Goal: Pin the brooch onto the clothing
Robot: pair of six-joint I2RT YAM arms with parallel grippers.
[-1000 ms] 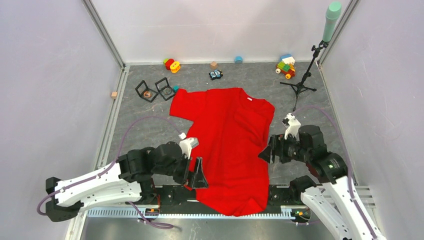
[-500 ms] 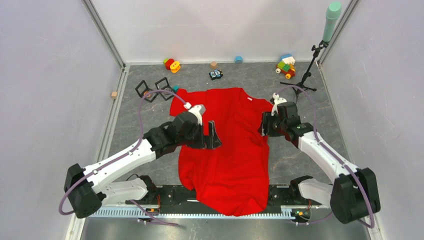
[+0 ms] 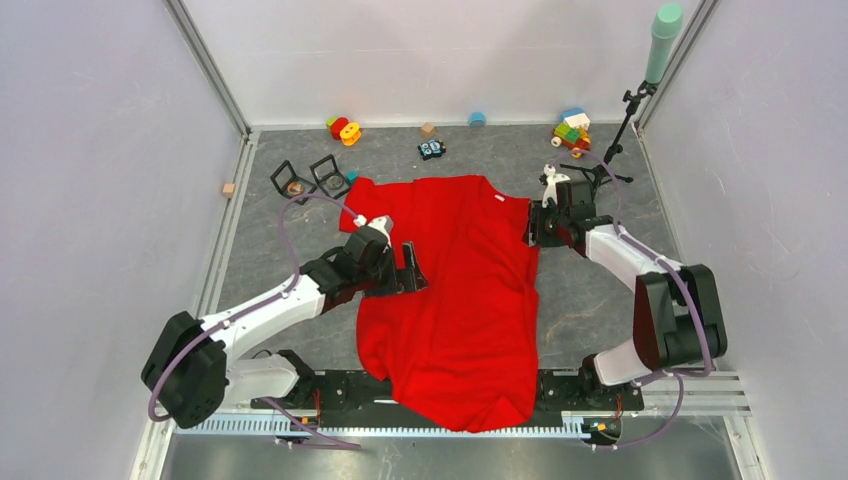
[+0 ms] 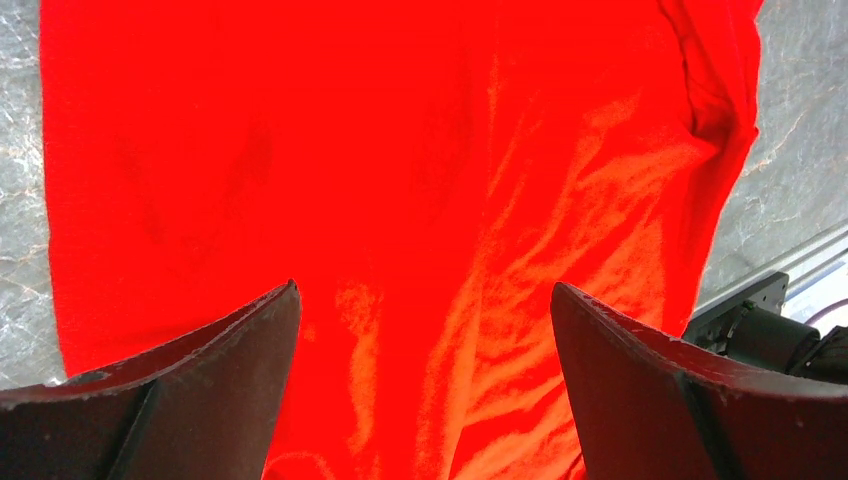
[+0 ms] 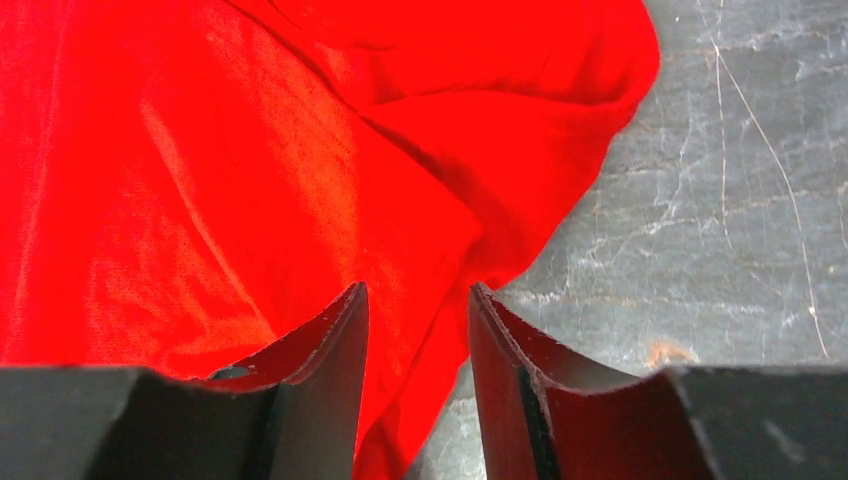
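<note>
The clothing is a bright red T-shirt lying flat on the grey table, collar to the back, with a small white tag in it. My left gripper hangs over its left half, jaws wide open, and only red fabric shows beyond the gap. My right gripper is at the shirt's right sleeve. Its jaws stand a narrow gap apart, with the folded sleeve edge between and beyond them. I cannot pick out the brooch in any view.
Two black open frames with small items stand beyond the left sleeve. Toys, a black toy and coloured blocks line the back wall. A tripod stands at the back right, close to my right arm.
Both arms have reached away from the near edge. The left gripper moved over the shirt's left half and opened wider. The right went to the right sleeve and its jaws narrowed.
</note>
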